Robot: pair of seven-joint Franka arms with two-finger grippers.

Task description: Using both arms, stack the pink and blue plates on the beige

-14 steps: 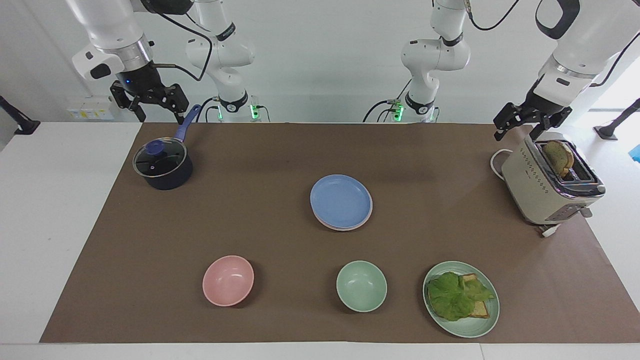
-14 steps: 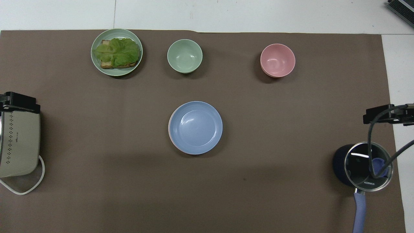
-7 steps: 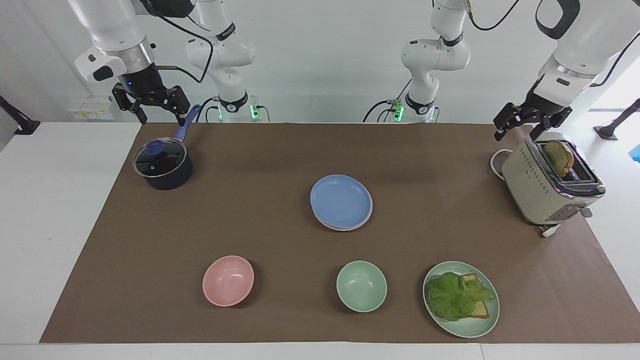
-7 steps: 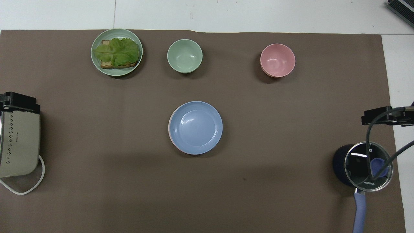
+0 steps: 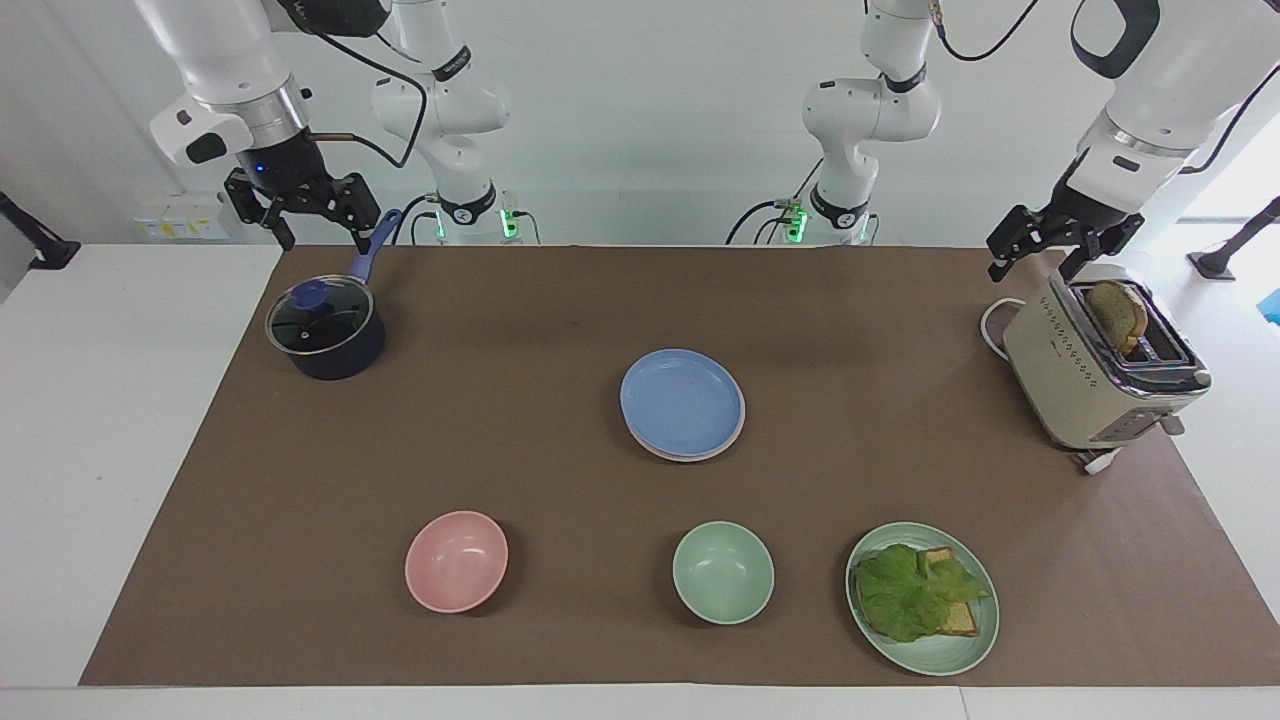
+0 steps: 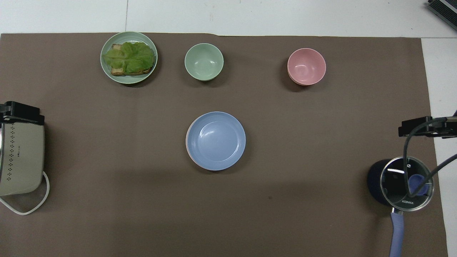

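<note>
In the facing view, the blue plate (image 5: 682, 402) lies on top of a stack in the middle of the brown mat (image 5: 560, 300) on the bench (image 5: 100, 400). Under it a pink plate (image 5: 737, 432) shows only as a thin rim; I cannot see a beige plate below them. Farther from the robots than the stack stand a pink bowl (image 5: 456, 560), a green bowl (image 5: 723, 572) and a green plate (image 5: 975, 640) with lettuce and toast. The right claw (image 5: 306, 222) hangs released over the handle of the dark pot (image 5: 326, 340), toward the right arm's end from the stack. Compared with one second ago, it has not moved. The left claw (image 5: 1038, 255) hangs released over the toaster (image 5: 1090, 375), toward the left arm's end, and has not moved.

In the overhead view, the glass lid of the pot (image 6: 401, 184) carries the word KONKA. The blue plate (image 6: 216, 140) covers the stack, with a pink edge at one side. The right claw (image 6: 417, 126) has not shifted. The left claw (image 6: 21, 112) shows over the toaster (image 6: 21, 157), unchanged.
</note>
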